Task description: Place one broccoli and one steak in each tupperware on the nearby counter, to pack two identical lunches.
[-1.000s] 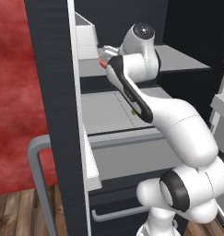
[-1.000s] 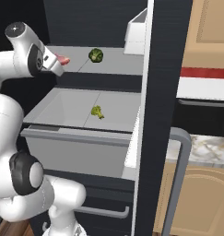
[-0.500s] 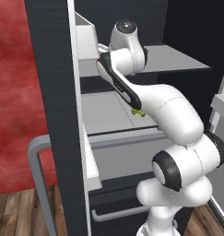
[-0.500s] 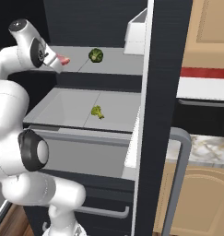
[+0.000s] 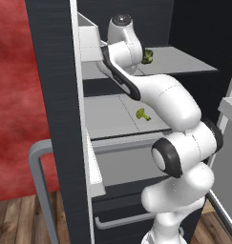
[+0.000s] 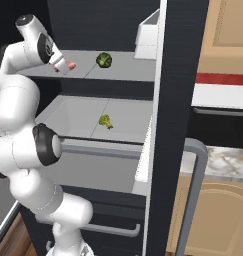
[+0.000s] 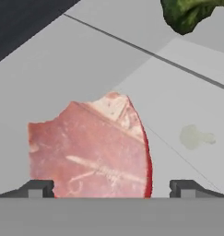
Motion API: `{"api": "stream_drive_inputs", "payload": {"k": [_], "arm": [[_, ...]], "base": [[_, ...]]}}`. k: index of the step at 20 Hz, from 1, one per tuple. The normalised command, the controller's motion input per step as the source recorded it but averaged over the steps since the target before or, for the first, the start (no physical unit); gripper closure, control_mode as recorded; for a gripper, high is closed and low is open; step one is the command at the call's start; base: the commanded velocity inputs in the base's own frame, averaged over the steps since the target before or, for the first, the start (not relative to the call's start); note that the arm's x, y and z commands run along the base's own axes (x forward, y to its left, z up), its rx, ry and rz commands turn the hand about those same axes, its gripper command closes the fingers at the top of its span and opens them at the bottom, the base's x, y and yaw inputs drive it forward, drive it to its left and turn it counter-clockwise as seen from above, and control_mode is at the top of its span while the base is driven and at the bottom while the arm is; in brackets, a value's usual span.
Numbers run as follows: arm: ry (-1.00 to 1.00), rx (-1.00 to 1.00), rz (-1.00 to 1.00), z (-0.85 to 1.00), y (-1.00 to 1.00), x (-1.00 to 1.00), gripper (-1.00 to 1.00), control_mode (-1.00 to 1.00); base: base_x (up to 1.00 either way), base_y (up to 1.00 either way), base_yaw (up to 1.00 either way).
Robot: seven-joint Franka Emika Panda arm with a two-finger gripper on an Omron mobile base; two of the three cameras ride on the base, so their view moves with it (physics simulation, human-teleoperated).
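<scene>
Claw point(image 7: 111, 186) spread wide, nothing held, poised over flat pink raw steak with red rim point(image 7: 88, 150) lying on upper grey fridge shelf point(image 7: 62, 69). Green broccoli floret point(image 7: 187, 14) at one o'clock. Probably limp, slick, light; best pinched across the thin edges.

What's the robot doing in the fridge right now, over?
Gripper open, jaws either side of the steak on the upper shelf. Steak not gripped. Broccoli beyond it, not in the way.
</scene>
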Motion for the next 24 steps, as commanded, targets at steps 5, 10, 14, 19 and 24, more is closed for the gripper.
{"api": "stream_drive_inputs", "payload": {"k": [5, 10, 14, 19, 24], "arm": [[0.0, 0.01, -0.09, -0.07, 0.05, 0.3, -1.0, -1.0], [0.0, 0.0, -0.08, -0.06, 0.11, 0.21, -1.0, -1.0], [0.0, 0.0, -0.08, 0.0, 0.09, 0.09, -1.0, -1.0], [0.0, 0.0, -0.09, 0.0, 0.07, 0.03, -1.0, -1.0], [0.03, 0.0, -0.1, 0.0, 0.0, -0.05, -1.0, -1.0]], "base": [[0.0, 0.0, 0.0], [0.0, 0.0, 0.0], [0.0, 0.0, 0.0], [0.0, 0.0, 0.0], [0.0, 0.0, 0.0]]}}
